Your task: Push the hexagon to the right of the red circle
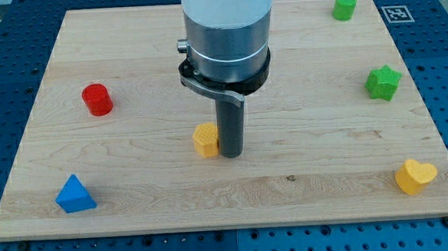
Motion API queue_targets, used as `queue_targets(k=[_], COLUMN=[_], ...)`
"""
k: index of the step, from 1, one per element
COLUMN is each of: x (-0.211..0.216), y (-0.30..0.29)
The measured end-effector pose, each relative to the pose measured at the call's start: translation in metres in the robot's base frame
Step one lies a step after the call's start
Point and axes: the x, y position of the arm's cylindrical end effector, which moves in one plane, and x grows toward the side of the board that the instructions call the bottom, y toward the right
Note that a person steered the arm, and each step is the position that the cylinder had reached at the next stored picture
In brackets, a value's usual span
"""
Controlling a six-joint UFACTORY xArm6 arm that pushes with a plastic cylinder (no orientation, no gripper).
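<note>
Bright even light, soft shadows, sharp focus

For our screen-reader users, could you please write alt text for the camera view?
My tip touches the right side of the yellow hexagon mid-board, with the red circle up-left. A blue triangle, yellow heart and two green blocks sit near the edges.

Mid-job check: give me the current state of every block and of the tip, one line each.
yellow hexagon: upright, touching my tip on its right
my tip: down on the board
red circle: standing apart, up-left of the hexagon
blue triangle: bottom left, untouched
yellow heart: bottom right, untouched
green star: right edge, untouched
green block: top right, untouched
</note>
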Motion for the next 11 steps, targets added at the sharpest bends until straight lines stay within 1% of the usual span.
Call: queue_targets(k=[1, 2, 3, 4, 7, 9, 10, 11], x=[0.019, 0.021, -0.008, -0.022, -0.034, -0.052, -0.049, -0.031], y=[-0.002, -0.015, -0.027, -0.027, -0.027, -0.027, -0.027, -0.033])
